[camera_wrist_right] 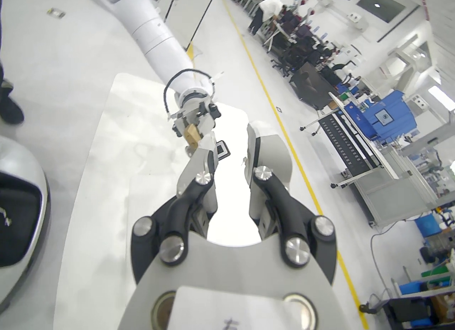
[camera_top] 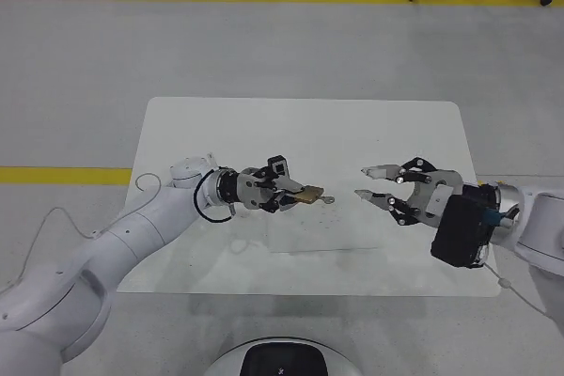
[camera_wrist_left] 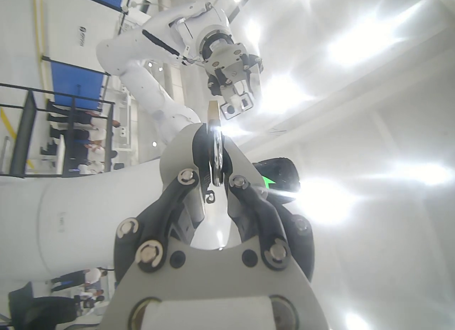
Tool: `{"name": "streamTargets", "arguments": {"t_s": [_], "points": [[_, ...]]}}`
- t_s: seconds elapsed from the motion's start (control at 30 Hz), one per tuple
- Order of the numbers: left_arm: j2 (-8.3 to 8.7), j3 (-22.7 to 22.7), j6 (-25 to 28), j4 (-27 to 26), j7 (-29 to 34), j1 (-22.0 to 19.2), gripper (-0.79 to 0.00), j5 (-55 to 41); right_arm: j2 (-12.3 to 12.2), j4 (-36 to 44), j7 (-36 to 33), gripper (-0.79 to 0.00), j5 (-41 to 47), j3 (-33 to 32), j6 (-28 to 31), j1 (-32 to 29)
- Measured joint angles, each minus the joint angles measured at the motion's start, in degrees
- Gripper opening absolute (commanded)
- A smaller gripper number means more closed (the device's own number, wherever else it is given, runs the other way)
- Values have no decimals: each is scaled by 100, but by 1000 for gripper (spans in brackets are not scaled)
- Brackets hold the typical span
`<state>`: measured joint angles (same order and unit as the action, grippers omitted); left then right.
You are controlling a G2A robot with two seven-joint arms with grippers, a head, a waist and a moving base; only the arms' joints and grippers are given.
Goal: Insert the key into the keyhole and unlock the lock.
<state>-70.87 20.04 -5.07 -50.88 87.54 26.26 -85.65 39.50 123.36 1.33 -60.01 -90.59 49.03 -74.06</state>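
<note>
Left gripper [camera_top: 289, 195] jaws pinch lock [camera_top: 307, 195] over mid-surface [camera_top: 404, 132]; key [camera_top: 329, 199] looks seated in it. Right gripper [camera_top: 366, 183] jaws spread, empty, near. Turn probably not done yet.

The lock [camera_top: 307, 195] is brass-gold, the table [camera_top: 263, 122] white, the floor stripe [camera_top: 56, 175] yellow.

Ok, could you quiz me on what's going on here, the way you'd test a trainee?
1. True or false: the right tool is shut on the brass padlock.
2. Which one holds the padlock? A) the left tool B) the right tool C) neither
3. Fill in: the two tools face each other over a white ___.

Key: 1 false, its jaws are open and empty; 2 A; 3 table.
</note>
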Motion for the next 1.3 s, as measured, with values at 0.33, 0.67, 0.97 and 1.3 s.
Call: {"name": "streamTargets", "arguments": {"t_s": [0.33, 0.67, 0.97, 1.3], "points": [[-50, 431, 576, -1, -301, 197, -785, -134, 35, 428, -540, -785, -796, -542, -730, -794], [11, 649, 1351, -507, -1136, 290, -785, 628, 133, 113, 31, -785, -144, -394, -1424, -907], [-29, 1325, 2372, -885, -1750, 1135, -785, 104, 348, 348, 294, -785, -2273, 675, -3879, -1105], [-195, 1551, 2221, -782, -1700, 1197, -785, 511, 514, 133, -59, -785, -3251, 1486, -4001, -521]]}}
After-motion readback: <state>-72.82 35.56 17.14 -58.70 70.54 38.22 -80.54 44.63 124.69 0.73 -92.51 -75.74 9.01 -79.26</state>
